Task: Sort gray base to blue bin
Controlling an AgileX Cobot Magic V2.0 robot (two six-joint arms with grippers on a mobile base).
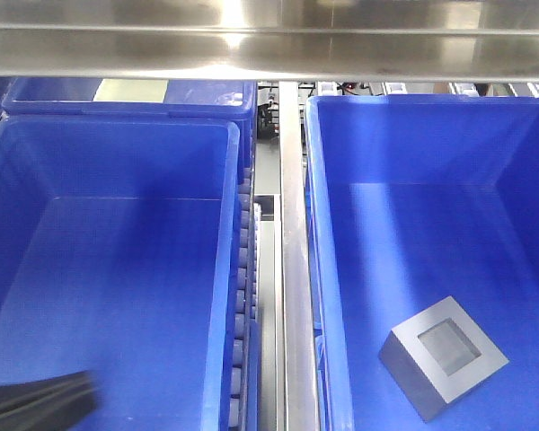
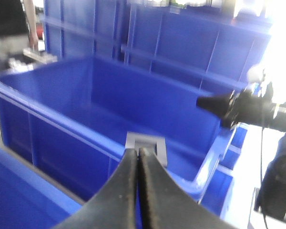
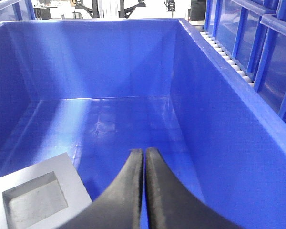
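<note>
A: Base [image 1: 443, 356] lay on the floor of the right bin [image 1: 341, 269], near its front, recess facing up.

B: And the grippers?

A: Right gripper [image 3: 144, 157] was held level above that bin's front rim, jaws pressed together, holding nothing. Left gripper [image 2: 137, 157] was likewise closed and empty, outside the bin's near wall.

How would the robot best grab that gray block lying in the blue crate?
Probably from above, closing the right tool across two opposite flat sides of the gray base. It lies flat on the blue bin floor, recess facing up, sides clear of the walls.
</note>
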